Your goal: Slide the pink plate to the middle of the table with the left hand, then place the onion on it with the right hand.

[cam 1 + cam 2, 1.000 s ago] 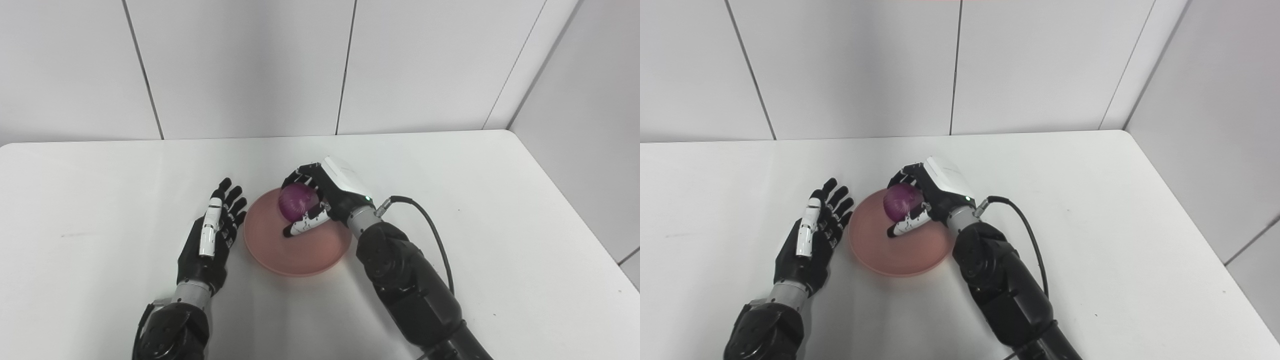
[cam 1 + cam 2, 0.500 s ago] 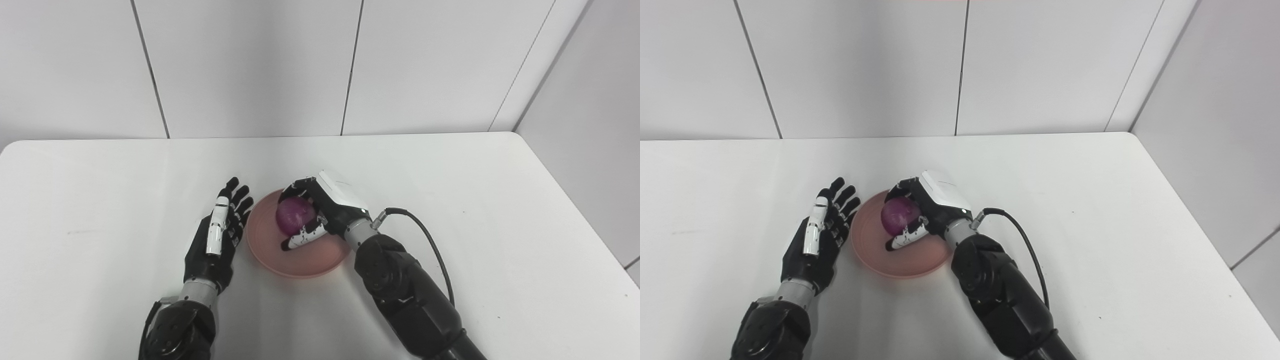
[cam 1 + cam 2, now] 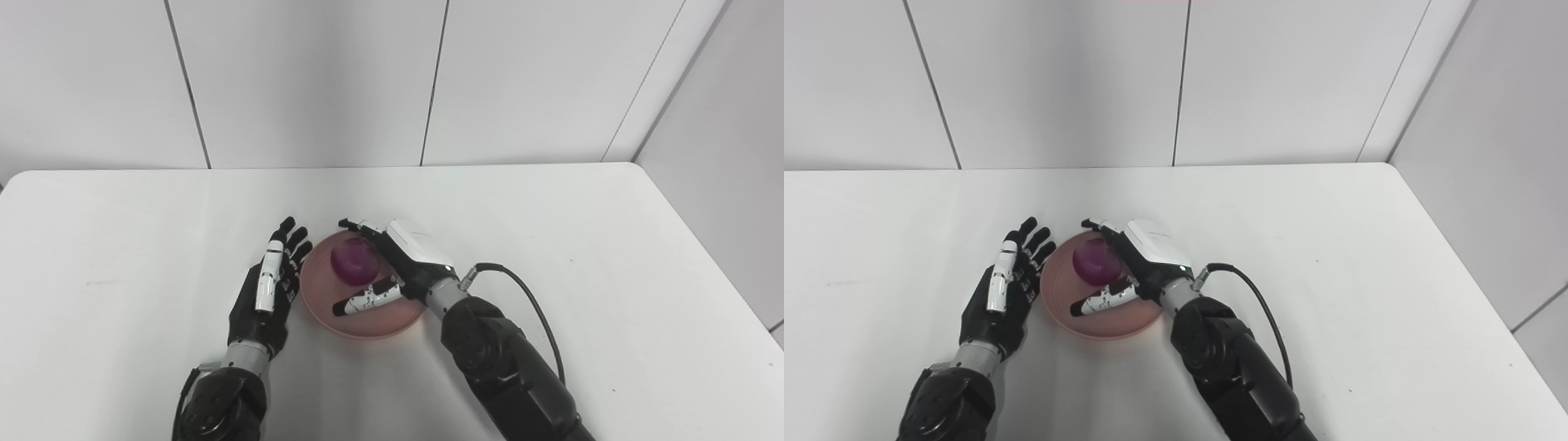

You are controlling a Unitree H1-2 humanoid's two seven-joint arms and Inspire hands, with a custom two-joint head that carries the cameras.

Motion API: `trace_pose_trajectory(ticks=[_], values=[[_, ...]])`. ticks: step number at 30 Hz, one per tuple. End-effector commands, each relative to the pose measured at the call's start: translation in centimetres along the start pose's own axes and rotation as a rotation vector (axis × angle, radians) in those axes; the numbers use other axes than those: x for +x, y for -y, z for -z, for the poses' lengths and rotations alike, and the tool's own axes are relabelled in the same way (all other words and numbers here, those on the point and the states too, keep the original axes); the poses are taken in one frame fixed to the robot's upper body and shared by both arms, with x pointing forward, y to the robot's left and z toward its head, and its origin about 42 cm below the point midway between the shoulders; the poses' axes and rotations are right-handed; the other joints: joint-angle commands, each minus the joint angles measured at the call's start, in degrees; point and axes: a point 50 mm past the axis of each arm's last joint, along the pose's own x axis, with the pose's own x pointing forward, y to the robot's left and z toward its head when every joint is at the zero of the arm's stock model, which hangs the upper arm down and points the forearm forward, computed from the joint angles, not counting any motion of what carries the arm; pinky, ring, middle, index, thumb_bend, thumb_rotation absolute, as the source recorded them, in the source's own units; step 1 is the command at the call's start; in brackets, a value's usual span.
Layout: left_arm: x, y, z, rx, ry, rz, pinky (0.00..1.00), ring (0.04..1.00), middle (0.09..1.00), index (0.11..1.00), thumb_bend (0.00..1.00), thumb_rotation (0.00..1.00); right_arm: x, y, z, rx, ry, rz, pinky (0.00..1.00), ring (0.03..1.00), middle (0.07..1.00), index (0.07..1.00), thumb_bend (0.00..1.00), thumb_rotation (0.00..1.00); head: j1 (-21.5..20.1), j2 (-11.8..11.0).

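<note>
Right robot hand (image 3: 392,263) spread around onion (image 3: 349,261); no writing legible.

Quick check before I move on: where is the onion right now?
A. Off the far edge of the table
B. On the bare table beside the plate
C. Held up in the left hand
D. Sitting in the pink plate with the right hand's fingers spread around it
D: the onion sits in the pink plate, and the right hand has its fingers apart around it, no grip.
</note>
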Motion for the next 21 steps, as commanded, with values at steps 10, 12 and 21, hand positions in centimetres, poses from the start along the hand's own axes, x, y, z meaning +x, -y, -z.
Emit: trace_pose_trajectory(ticks=[10, 12, 21], values=[[0.3, 0.8, -1.3, 0.003, 0.056, 0.009, 0.94, 0.941, 0.948, 0.937, 0.46, 1.00, -2.1, 2.6, -0.2, 0.145, 0.123, 0.205, 0.89, 0.962, 0.997, 1.000, 1.00, 0.57, -0.4, -0.2], [0.3, 0.8, -1.3, -0.002, 0.057, 0.011, 0.94, 0.942, 0.948, 0.937, 0.46, 1.00, -2.8, 2.9, 0.1, 0.207, 0.137, 0.280, 0.85, 0.959, 0.999, 1.000, 1.00, 0.61, -0.3, -0.2], [0.4, 0.7, -1.3, -0.005, 0.060, 0.017, 0.95, 0.945, 0.951, 0.943, 0.45, 1.00, -5.8, 4.4, 1.3, 0.360, 0.071, 0.458, 0.88, 0.942, 0.971, 0.996, 0.93, 0.86, 0.0, -0.4]])
